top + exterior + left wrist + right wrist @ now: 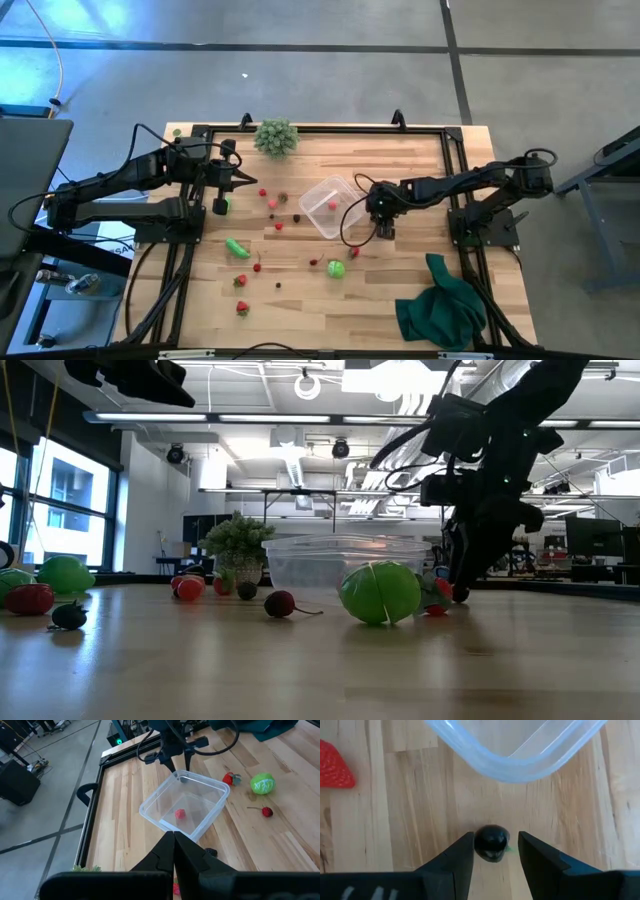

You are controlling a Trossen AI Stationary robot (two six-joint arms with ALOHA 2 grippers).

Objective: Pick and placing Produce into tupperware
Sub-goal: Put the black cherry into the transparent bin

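Because it had no part in the pick under way, the left gripper (240, 179) hung idle over the left side of the table (420, 170), its jaws pressed together on nothing and its wrist camera looking across at the tupperware (328, 206). Below it, loose produce lay scattered on the boards: an oblong green piece (236, 247), several small red berries (274, 203), and two red strawberry-like pieces (241, 282) nearer the front edge. A pale green bushy clump (275, 136) stood at the table's back edge. The clear tupperware sat near the middle, turned at an angle, with one small red piece (180, 813) already inside, which suggested the filling had barely begun. A round bright green fruit (335, 268) rested in front of it. Just to the right of the container, the right gripper (493, 851) was lowered to the wood, its jaws spread on either side of a small dark berry (491, 842) without yet clearly pinching it; the placement read as the lead-in to a grasp, with the container's rim close by for a short carry. A red strawberry (335, 766) lay near that gripper. Further right, a dark green cloth (444, 303) was bunched at the table's front corner. The surface was pale wooden planks in a black metal frame, set on a grey floor; beyond lay a large open room with white ceiling lights, windows and distant benches.
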